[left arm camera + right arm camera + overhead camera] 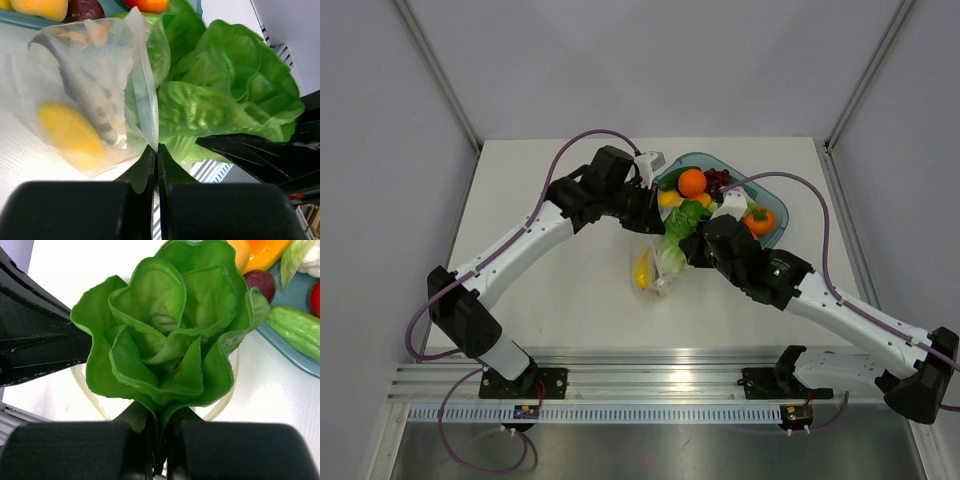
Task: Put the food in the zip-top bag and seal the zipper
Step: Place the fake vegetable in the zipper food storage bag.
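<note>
The left tool [157,148] has its two fingers pressed together, and between them it pinches the edge of the zip-top bag [75,90]. The pale zipper [145,90] runs from this pinched point up toward the top of the left wrist view. Inside the clear bag, in the left half of that view, lie the yellow lemon [70,132] and a grey piece [85,102] with dark marks.

The right tool [159,417] is clamped on the side of the green lettuce [160,340], and the leaves open toward its camera. The lettuce stands just beside the bag's mouth, at the right of the zipper. A clear rim shows behind the leaves, but I cannot tell how far the lettuce is inside.

In the top view both tools meet in the middle of the white counter [550,290], and the bag lies just below them. Above and to the right is the teal tray [778,198], with an orange [692,182], the dark red grapes [718,178] and a cucumber [300,330] on it.
</note>
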`<state>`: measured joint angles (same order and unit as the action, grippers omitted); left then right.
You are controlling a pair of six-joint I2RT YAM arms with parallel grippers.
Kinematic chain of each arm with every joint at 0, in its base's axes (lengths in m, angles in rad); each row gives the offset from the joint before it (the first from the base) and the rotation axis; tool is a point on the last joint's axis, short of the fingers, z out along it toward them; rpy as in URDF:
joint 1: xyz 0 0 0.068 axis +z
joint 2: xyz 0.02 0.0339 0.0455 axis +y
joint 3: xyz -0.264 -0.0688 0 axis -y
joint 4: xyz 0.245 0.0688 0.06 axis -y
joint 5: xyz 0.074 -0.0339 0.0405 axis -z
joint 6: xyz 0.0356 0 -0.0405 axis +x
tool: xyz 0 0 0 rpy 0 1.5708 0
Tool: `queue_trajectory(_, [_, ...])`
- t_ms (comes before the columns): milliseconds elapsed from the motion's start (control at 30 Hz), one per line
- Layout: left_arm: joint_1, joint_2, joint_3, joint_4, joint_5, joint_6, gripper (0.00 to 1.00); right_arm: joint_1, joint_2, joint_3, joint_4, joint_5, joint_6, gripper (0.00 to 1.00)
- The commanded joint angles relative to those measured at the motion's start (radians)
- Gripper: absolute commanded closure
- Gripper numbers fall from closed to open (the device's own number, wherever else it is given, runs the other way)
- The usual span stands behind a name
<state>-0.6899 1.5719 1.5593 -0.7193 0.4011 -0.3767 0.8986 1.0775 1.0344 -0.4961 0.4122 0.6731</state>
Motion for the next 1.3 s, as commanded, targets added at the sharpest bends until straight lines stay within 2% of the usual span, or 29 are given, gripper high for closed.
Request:
queue_trajectory(0, [0.0, 0.002, 0.019, 0.015, 0.042, 0.027, 1.0, 0.013, 0.021, 0.039, 0.097, 0.001, -0.003, 1.0])
queue_trajectory(433, [-0.008, 0.031, 0.051, 0.032, 0.073, 0.027, 1.0, 0.011, 0.099, -0.089, 0.172, -0.167, 0.057, 1.0])
queue_trajectory(733, [-0.008, 0.031, 0.064, 0.063, 0.122, 0.006, 1.0, 0.011, 0.177, -0.134, 0.18, -0.131, 0.042, 1.0])
queue_trajectory(967, [-0.014, 0.042, 0.074, 0.081, 0.18, -0.01, 1.0, 0.013, 0.116, -0.096, 0.174, -0.148, 0.013, 1.0])
queue_trajectory(1267, [-0.054, 0.077, 0.134, 0.061, 0.176, -0.007, 1.0, 0.011, 0.026, -0.057, 0.093, -0.093, 0.022, 1.0])
